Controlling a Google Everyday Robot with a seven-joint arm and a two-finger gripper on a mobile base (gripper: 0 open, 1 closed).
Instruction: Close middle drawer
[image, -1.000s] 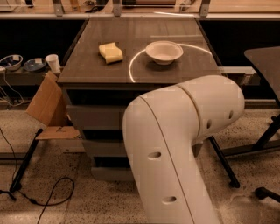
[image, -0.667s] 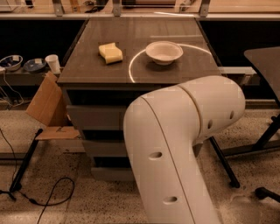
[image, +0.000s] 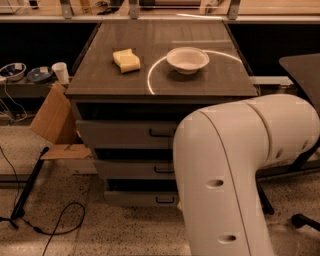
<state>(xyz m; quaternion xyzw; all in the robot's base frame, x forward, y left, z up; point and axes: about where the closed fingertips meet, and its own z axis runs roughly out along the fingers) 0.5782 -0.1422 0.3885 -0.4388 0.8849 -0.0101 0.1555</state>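
Observation:
The grey cabinet (image: 85, 92) has three stacked drawers. The middle drawer (image: 130, 170) shows a low grey front with a small dark pull handle (image: 163, 170). There is a dark gap above it, and it seems to stand a little way out. Its right part is hidden behind my white arm (image: 235, 175), which fills the lower right of the camera view. My gripper is out of view; only the arm's bulky links show.
A yellow sponge (image: 126, 60) and a white bowl (image: 187, 59) sit on the cabinet top. The top drawer (image: 125, 134) and the bottom drawer (image: 140, 199) flank the middle one. Cardboard (image: 52, 117), a paper cup (image: 61, 72) and floor cables (image: 55, 225) lie left. A dark table (image: 302, 67) is right.
My arm has shifted to the right in the view, uncovering more of the drawer fronts. The drawers, sponge and bowl have not moved.

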